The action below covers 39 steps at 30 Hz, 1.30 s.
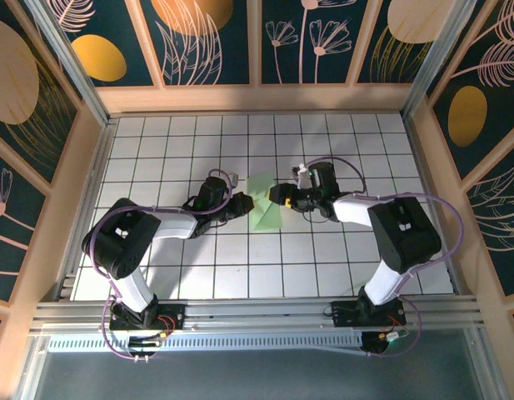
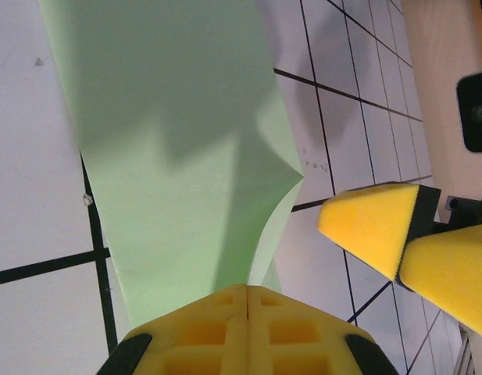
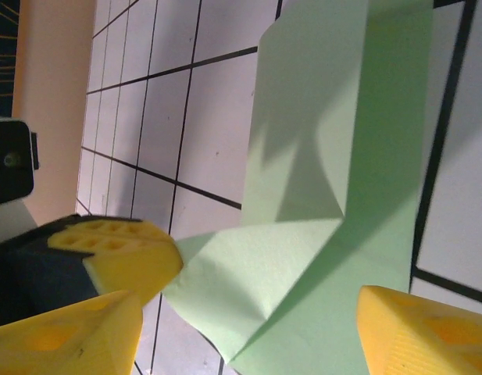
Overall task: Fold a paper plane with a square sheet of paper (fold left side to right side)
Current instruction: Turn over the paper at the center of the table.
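The thin pale green sheet of paper (image 1: 265, 208) lies near the middle of the white grid-tiled desk (image 1: 365, 250), between the two arms, and it is no longer a flat square. The right wrist view shows the sheet (image 3: 334, 117) carrying angled creases, with a triangular flap turned over onto itself. The left wrist view shows one edge of it (image 2: 170, 156) buckled up off the tiles. It does not yet read as a narrow pointed dart, so I judge the task to be partway through. Some early folds are in, one side is being carried across, and the lengthwise creases and final flattening are yet to come. The left tool (image 2: 247, 301) has its yellow pads pressed together, apparently pinching the near edge of the paper. From the right wrist its tip (image 3: 131, 250) meets the corner of the flap. The right tool (image 3: 248, 312) is spread wide with the paper lying between its fingers, gripping nothing. From above, the left tool (image 1: 242, 202) and right tool (image 1: 279, 196) face each other across the sheet, close together.
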{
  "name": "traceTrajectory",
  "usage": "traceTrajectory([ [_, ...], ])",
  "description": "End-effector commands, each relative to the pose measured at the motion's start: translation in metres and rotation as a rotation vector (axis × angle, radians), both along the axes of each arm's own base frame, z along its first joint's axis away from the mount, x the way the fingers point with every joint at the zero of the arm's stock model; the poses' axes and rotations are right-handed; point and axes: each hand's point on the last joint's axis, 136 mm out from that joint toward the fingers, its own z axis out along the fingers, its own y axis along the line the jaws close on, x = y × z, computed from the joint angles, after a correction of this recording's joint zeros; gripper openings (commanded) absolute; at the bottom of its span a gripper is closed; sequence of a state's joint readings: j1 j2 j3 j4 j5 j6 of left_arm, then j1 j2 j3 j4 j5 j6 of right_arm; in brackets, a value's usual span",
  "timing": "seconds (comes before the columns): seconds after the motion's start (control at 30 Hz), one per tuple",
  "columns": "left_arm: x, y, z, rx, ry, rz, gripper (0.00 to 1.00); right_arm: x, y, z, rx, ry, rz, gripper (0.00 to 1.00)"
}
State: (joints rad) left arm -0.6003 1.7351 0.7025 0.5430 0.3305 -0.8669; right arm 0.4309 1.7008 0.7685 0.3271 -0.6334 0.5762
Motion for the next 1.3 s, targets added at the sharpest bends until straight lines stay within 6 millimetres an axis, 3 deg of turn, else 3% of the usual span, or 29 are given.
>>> traceTrajectory([
  [0.0, 0.004, 0.002, 0.009, -0.029, -0.031, 0.023, 0.0, 0.018, 0.013, 0.012, 0.05, -0.047, -0.006, 0.73],
  [0.37, 0.003, 0.003, 0.008, -0.041, -0.03, 0.031, 0.0, 0.027, 0.028, -0.007, 0.055, -0.004, -0.003, 0.72],
  [0.67, 0.003, 0.007, -0.005, -0.027, -0.001, 0.056, 0.0, 0.024, 0.034, -0.008, 0.08, -0.007, 0.019, 0.6],
  [1.27, 0.002, 0.009, -0.027, 0.004, 0.048, 0.064, 0.0, 0.023, 0.038, -0.028, 0.009, 0.015, 0.017, 0.48],
])
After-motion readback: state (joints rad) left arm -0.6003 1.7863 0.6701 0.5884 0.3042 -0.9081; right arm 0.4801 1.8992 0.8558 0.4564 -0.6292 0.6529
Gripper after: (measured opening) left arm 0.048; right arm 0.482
